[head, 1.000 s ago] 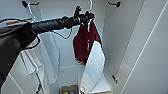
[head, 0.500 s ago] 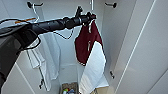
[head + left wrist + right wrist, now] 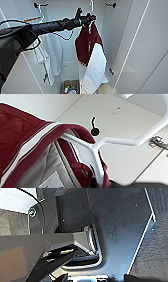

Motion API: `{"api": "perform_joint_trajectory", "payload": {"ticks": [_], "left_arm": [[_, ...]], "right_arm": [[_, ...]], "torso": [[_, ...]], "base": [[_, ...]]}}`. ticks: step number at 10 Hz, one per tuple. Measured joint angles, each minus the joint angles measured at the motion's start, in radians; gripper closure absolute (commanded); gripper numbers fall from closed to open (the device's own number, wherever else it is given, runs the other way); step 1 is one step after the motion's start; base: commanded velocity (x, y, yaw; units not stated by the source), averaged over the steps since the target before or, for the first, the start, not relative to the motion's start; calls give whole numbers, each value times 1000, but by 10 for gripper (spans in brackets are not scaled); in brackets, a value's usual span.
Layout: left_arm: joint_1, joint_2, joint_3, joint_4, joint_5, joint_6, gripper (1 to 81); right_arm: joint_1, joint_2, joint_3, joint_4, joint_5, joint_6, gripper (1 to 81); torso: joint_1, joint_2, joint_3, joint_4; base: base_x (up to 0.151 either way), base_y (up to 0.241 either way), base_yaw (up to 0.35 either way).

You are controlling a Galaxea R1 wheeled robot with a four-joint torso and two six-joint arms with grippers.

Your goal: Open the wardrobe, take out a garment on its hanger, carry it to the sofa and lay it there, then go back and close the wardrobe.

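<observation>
The wardrobe (image 3: pixel 140 50) stands open in front of me. Inside it hangs the garment (image 3: pixel 86 45), maroon with a long white sleeve reaching down. The thin white hanger (image 3: pixel 91 6) rises above its collar. My left arm stretches in from the left, and the left gripper (image 3: pixel 89 19) is shut on the hanger just above the collar. The left wrist view shows the maroon collar (image 3: pixel 22 134) with its white trim close up, and the hanger (image 3: pixel 120 141) bending away from the camera. The right wrist view shows dark robot parts (image 3: pixel 112 225).
White clothes (image 3: pixel 50 55) hang on the wardrobe's left side. Black pegs (image 3: pixel 40 5) (image 3: pixel 111 4) sit high on the side walls. A small box of items (image 3: pixel 70 87) rests on the wardrobe floor. The open right door is close on my right, with a hinge (image 3: pixel 157 141) on it.
The garment has shifted slightly to the right with the left gripper, and its white sleeve has swung a little.
</observation>
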Motion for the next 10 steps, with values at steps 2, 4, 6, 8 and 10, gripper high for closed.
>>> {"api": "perform_joint_trajectory", "payload": {"ticks": [2,4,6,8,10], "left_arm": [[1,0,46,0,0,1,811],[16,1,96,1,-3,3,811],[54,40,105,1,-10,8,811],[115,99,120,3,-47,16,811],[139,101,166,9,-63,19,811]], "right_arm": [[4,0,0,0,1,0,10],[3,0,0,0,0,0,10],[3,0,0,0,0,0,10],[4,0,0,0,0,0,10],[3,2,0,0,1,0,10]], "torso": [[0,0,0,0],[0,0,0,0],[0,0,0,0],[0,0,0,0],[0,0,0,0]], "base": [[-120,0,0],[-133,0,0],[-136,0,0],[-136,-34,0],[-68,-38,0]]}}
